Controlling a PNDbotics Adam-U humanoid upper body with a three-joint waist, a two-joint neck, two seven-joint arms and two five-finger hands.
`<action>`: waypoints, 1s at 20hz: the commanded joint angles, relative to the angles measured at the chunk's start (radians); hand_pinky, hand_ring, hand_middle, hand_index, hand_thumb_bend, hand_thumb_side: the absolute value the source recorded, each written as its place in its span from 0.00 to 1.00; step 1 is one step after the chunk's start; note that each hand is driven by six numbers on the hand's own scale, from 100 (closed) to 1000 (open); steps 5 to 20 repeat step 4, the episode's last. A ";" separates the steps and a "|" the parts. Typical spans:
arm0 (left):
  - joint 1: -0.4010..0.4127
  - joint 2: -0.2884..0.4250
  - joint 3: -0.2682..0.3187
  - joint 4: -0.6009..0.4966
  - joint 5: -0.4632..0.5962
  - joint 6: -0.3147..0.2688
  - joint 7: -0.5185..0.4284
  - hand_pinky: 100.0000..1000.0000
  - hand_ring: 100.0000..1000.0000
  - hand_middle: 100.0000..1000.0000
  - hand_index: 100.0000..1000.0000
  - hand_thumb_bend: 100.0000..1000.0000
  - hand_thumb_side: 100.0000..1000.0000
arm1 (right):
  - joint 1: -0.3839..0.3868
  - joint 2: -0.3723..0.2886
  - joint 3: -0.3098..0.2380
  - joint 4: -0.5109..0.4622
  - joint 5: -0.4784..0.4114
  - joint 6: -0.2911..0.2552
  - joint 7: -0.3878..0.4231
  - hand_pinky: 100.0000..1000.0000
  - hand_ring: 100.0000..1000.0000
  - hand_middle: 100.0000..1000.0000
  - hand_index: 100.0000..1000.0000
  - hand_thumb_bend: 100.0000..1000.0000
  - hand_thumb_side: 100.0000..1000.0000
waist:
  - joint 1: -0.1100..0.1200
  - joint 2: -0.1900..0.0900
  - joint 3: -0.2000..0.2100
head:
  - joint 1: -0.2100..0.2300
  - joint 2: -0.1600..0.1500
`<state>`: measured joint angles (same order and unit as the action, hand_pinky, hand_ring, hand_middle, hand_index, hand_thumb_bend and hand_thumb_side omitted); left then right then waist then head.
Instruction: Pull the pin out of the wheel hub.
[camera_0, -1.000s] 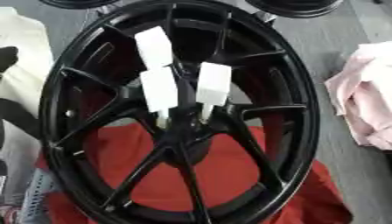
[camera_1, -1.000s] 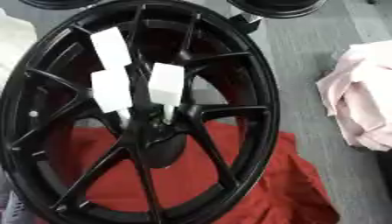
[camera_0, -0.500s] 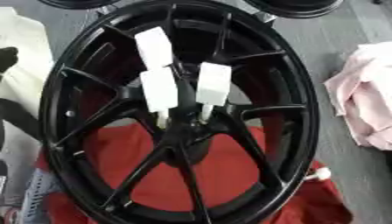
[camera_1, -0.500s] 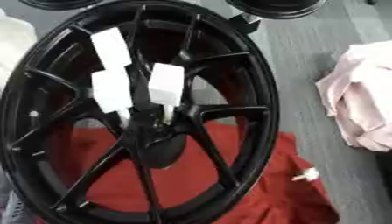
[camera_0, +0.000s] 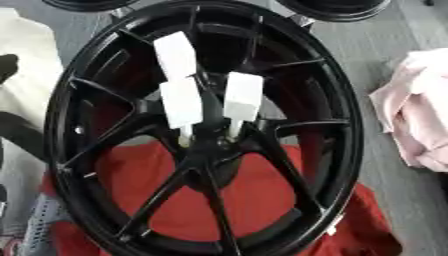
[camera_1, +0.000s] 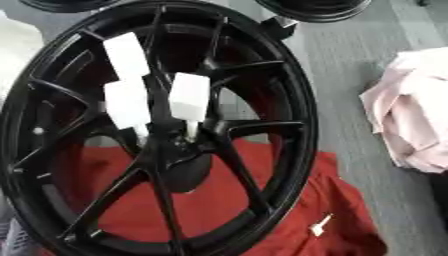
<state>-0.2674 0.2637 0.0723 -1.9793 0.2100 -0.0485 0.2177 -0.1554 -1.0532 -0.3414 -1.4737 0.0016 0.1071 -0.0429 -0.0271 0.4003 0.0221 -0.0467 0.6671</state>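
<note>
A large black spoked wheel (camera_0: 343, 125) lies on a red cloth (camera_0: 254, 197) and fills most of both views. Three white pins with block-shaped heads stand up from its hub (camera_0: 210, 147). One head is at the upper left (camera_0: 175, 55), one below it (camera_0: 181, 102), and one to the right (camera_0: 243, 96). Thin white stems of the two lower pins run down into the hub. A small white thing (camera_1: 320, 225) lies or hangs by the rim's lower right, over the red cloth. Neither of my hands shows in either view.
A pink cloth (camera_0: 420, 115) lies bunched on the grey floor at the right. A white cloth (camera_0: 26, 55) with dark patches is at the left edge. Parts of two more black wheels (camera_0: 337, 7) (camera_0: 87, 4) show at the top.
A small white thing has appeared at the wheel's lower right and shifted down and left. The wheel and the three pins have not moved.
</note>
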 joint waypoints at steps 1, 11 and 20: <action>-0.013 0.006 0.004 -0.021 0.004 -0.003 -0.003 0.82 0.68 0.71 0.89 0.04 0.84 | -0.022 -0.030 0.016 -0.137 -0.044 0.014 -0.044 0.78 0.70 0.59 0.62 0.00 0.36 | 0.000 -0.026 0.003 | -0.004 -0.002; -0.018 0.005 0.002 -0.021 0.005 -0.004 -0.005 0.82 0.68 0.71 0.89 0.04 0.84 | -0.045 -0.009 0.052 -0.276 -0.088 0.057 -0.128 0.77 0.68 0.57 0.60 0.00 0.40 | 0.004 -0.025 0.011 | -0.007 -0.006; -0.018 0.005 0.002 -0.021 0.005 -0.004 -0.005 0.82 0.68 0.71 0.89 0.04 0.84 | -0.045 -0.009 0.052 -0.276 -0.088 0.057 -0.128 0.77 0.68 0.57 0.60 0.00 0.40 | 0.004 -0.025 0.011 | -0.007 -0.006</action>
